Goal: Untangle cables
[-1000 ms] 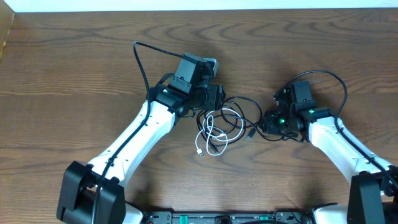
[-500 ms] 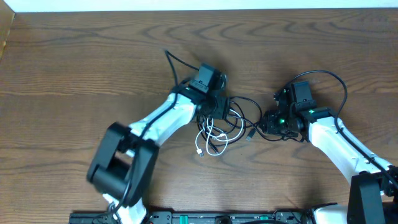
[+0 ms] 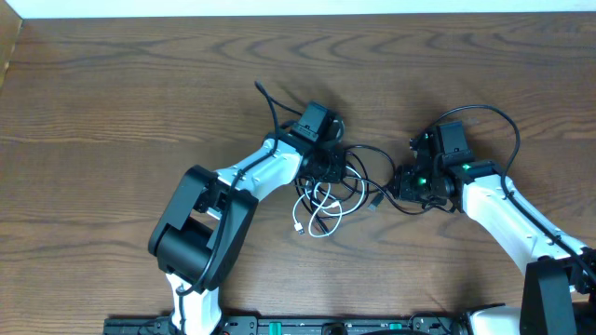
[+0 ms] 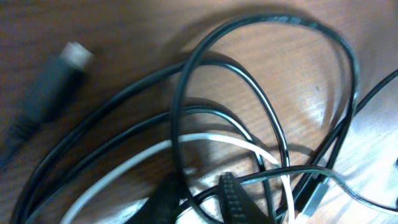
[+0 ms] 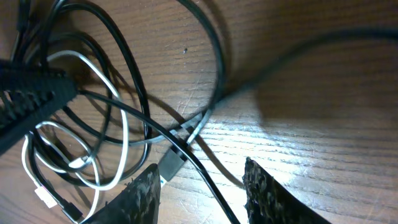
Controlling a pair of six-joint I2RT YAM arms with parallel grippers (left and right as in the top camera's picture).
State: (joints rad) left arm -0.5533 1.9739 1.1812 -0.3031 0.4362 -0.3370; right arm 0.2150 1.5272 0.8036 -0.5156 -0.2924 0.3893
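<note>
- Left jaws sit among the tangled cables (image 3: 326,197); their gap I cannot tell.
- Right jaws gape empty, a black plug (image 5: 171,163) lying just ahead of them.

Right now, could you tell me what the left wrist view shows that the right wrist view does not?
Both wrist views show a black plug with a pale tip. Only the right wrist view shows the white plug end and the right gripper, open. Both show black cables crossing the white cable on the wooden table.
</note>
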